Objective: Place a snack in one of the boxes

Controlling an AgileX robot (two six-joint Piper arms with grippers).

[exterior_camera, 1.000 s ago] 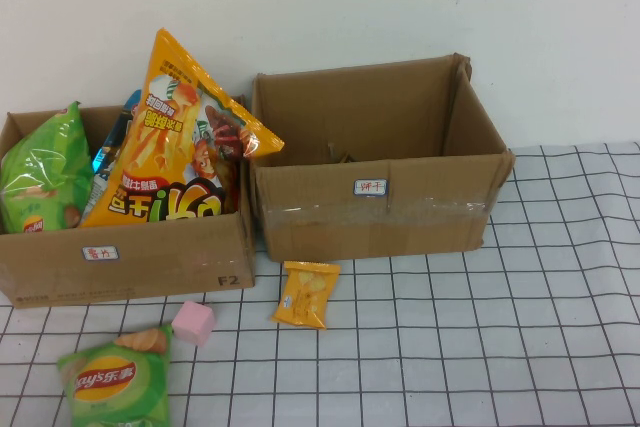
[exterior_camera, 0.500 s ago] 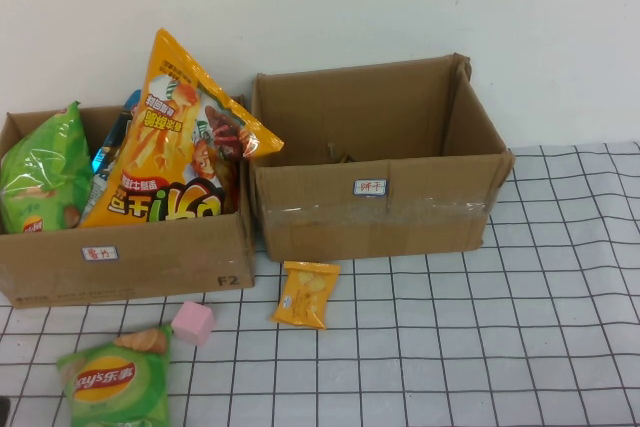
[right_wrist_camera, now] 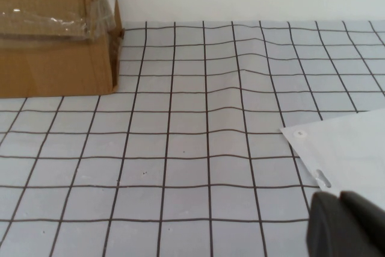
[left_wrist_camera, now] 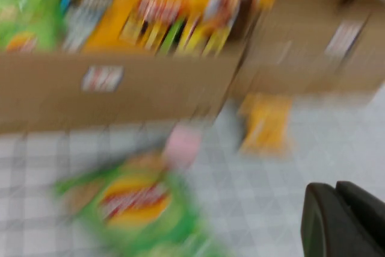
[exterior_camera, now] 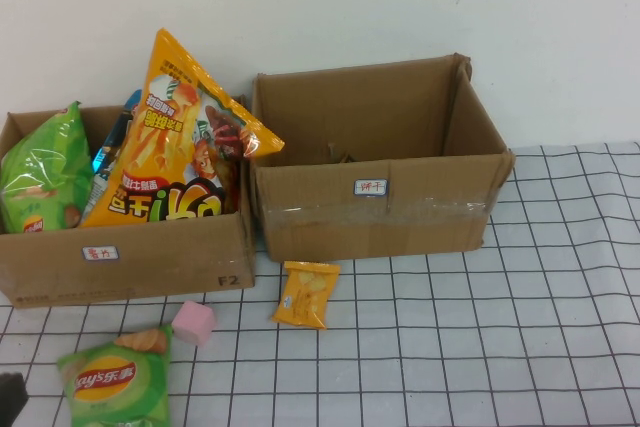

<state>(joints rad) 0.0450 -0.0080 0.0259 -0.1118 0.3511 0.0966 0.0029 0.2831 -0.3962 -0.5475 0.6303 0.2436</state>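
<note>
A green Lay's bag (exterior_camera: 112,387), a pink cube snack (exterior_camera: 194,322) and a small yellow packet (exterior_camera: 306,294) lie on the checked cloth in front of two cardboard boxes. The left box (exterior_camera: 130,257) holds a big orange chips bag (exterior_camera: 175,142) and a green bag (exterior_camera: 40,172). The right box (exterior_camera: 380,212) looks nearly empty. My left gripper (exterior_camera: 10,397) shows at the bottom left corner, left of the Lay's bag. In the blurred left wrist view it (left_wrist_camera: 335,194) is shut and empty, with the Lay's bag (left_wrist_camera: 135,203) ahead. My right gripper (right_wrist_camera: 338,200) is shut and empty, outside the high view.
In the right wrist view the right box's corner (right_wrist_camera: 54,58) stands at the far side and a white sheet (right_wrist_camera: 349,148) lies on the checked cloth near the gripper. A white wall stands behind the boxes.
My left gripper has come into the high view at the bottom left corner, rising beside the Lay's bag. The snacks and boxes have not moved.
</note>
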